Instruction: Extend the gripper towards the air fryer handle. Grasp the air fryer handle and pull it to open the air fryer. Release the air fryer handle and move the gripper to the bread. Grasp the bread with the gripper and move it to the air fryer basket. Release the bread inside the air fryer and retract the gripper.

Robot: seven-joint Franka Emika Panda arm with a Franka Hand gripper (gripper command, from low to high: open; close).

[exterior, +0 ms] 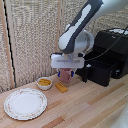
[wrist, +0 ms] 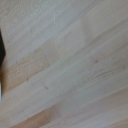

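One round plate [exterior: 25,104] sits nearest on the wooden counter [exterior: 80,107]. Behind it, the bread [exterior: 61,87] lies flat, its long side slanting from back to front. Just above, the tool [exterior: 67,73] hangs; its fingers are apart. Farthest back, the air fryer basket [exterior: 99,71] sticks out of the air fryer [exterior: 114,47].

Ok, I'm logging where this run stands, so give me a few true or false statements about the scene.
1. The air fryer basket is pulled out of the air fryer. True.
2. The bread lies in the basket. False: it lies on the table.
3. The tool hangs above the table near the bread. True.
4. The plate holds the bread. False: the plate is bare.
5. A small bowl stands beside the bread. True.
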